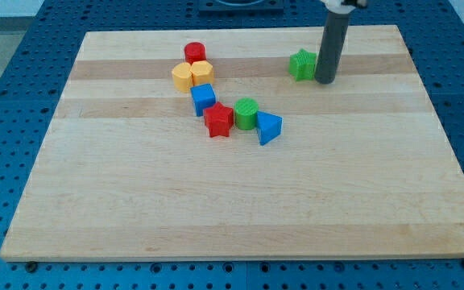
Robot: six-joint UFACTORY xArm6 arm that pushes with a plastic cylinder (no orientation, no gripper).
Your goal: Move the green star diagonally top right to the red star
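Path from the green star (301, 64) down-left toward the red star (218, 120) looks open tabletop (216, 209), but the green cylinder (246, 113) and blue triangle (268, 127) crowd its right side.

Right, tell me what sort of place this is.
Probably a robotics lab bench: a wooden board lies on a blue perforated table, small coloured blocks like the green star sit on it, and my tip rests beside that star.

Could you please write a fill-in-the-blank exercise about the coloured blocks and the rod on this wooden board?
1. My tip stands just to the view's ____ of the green star block.
2. The green cylinder block sits between the red star block and the ____ triangular block.
3. The red cylinder block lies nearest the view's ____.

Missing words: right; blue; top
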